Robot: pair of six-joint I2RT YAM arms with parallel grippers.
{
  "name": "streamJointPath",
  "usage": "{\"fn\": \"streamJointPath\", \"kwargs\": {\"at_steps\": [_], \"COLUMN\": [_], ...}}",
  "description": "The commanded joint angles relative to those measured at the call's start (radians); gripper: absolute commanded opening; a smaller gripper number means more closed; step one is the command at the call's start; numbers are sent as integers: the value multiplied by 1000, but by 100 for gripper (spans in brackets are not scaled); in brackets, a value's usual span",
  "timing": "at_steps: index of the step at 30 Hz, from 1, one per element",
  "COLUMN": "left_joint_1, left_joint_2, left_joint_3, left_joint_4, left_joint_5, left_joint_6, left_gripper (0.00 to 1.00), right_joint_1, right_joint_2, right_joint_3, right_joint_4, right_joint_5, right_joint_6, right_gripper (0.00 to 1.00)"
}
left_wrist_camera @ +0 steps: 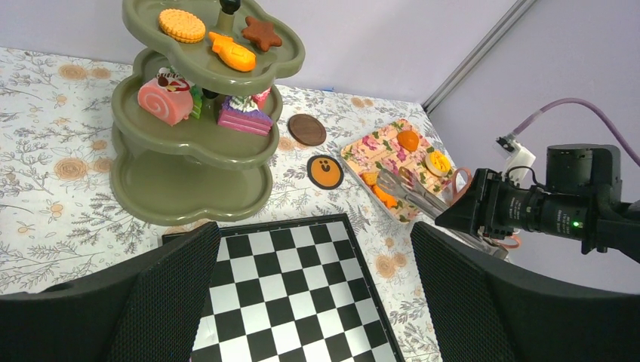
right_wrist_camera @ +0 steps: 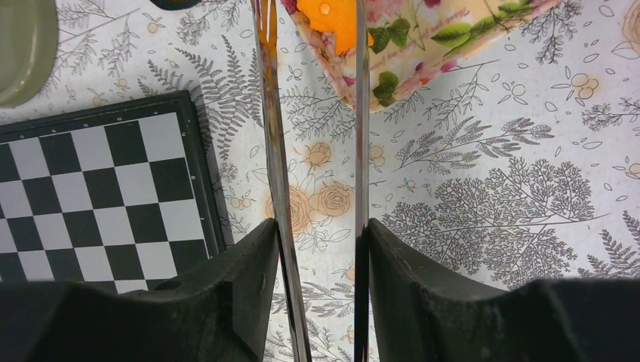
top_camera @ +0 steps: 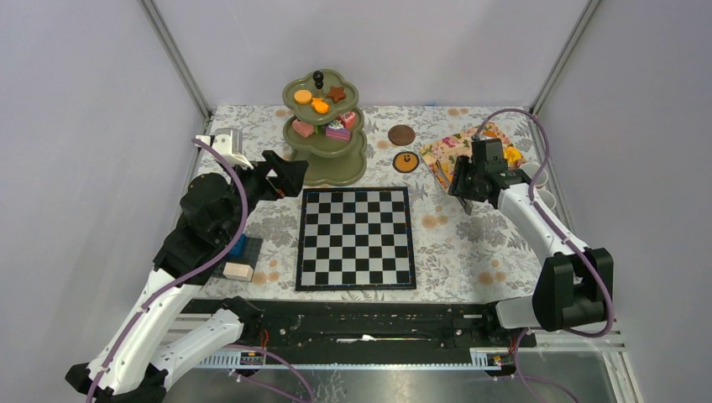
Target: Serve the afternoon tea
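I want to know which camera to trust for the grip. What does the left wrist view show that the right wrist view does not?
Only the left wrist view: the pastries on the upper tiers of the green stand, and the open left gripper.
Only the right wrist view: up close, the right gripper clamped on the two arms of the metal tongs.
Both: the tongs, the chessboard, the floral tray with an orange pastry, and the flowered tablecloth.

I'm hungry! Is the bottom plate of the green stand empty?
Empty, where visible: the bottom tier is bare green. Pastries sit on the two tiers above.
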Motion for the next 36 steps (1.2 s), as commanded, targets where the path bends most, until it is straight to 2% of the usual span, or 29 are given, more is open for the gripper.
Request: {"fn": "streamJointPath", "kwargs": {"at_steps": [1, 27, 36], "left_joint_1": [-3, -3, -3], "left_joint_2": [-8, -18, -22], "left_joint_3": [-4, -9, -3], "left_joint_4": [43, 38, 37], "left_joint_5": [14, 14, 14], "left_joint_6": [0, 2, 3], "left_gripper": [99, 99, 99], "right_joint_1": [-7, -9, -9], "right_joint_2": [37, 55, 30], "right_joint_3": [41, -67, -50], "right_joint_4": [21, 40, 44], "right_joint_5": [12, 62, 82], "right_joint_6": [-16, -4, 2], "right_gripper": [51, 49, 36]}}
